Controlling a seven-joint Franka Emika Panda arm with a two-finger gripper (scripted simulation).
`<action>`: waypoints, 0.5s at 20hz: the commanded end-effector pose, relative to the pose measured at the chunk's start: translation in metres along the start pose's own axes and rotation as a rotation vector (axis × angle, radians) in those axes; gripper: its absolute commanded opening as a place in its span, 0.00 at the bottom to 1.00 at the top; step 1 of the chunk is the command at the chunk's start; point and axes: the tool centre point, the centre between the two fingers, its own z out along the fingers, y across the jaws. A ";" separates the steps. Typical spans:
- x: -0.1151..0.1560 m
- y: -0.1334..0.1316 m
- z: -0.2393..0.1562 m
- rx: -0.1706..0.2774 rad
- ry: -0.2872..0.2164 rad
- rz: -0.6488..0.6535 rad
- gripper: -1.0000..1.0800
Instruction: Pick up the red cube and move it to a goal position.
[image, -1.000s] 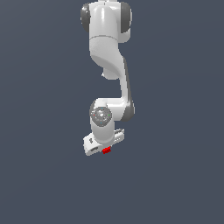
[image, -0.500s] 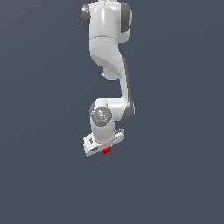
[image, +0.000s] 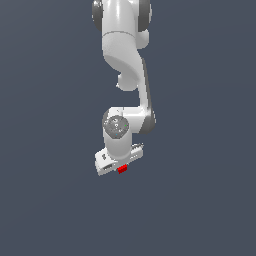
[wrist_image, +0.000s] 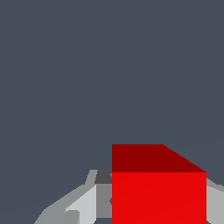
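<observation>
Red cube (image: 122, 169) sits directly under the white gripper (image: 120, 167) of the Panda arm (image: 125, 65), at the gripper's lower edge in the exterior view. Only a small red patch shows below the hand there. No table edge or goal marker is visible in either view; the background is uniform dark grey, so I cannot tell whether the cube rests on a surface or hangs clear of it.

Wrist view: red cube (wrist_image: 158, 197) fills the near field, a grey finger (wrist_image: 83, 205) on one side and a sliver of a second at the opposite side. The jaws stand on either side of the cube and appear closed against it, though the contact lines are cut off by the frame edge.

Handling, judged: rigid block, flat matte faces, sharp edges, likely light. Not fragile. Matte finish should give fair friction, so slip risk is low if pads sit flat.

Grip site: two opposite vertical faces, centred, pads parallel to the faces. An off-centre or corner pinch would let it twist. The cube is far narrower than the gripper's body.
</observation>
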 end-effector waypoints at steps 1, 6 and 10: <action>-0.001 -0.002 -0.015 -0.001 0.002 0.000 0.00; -0.004 -0.010 -0.056 -0.002 0.001 -0.001 0.00; -0.008 -0.018 -0.100 -0.002 0.001 -0.001 0.00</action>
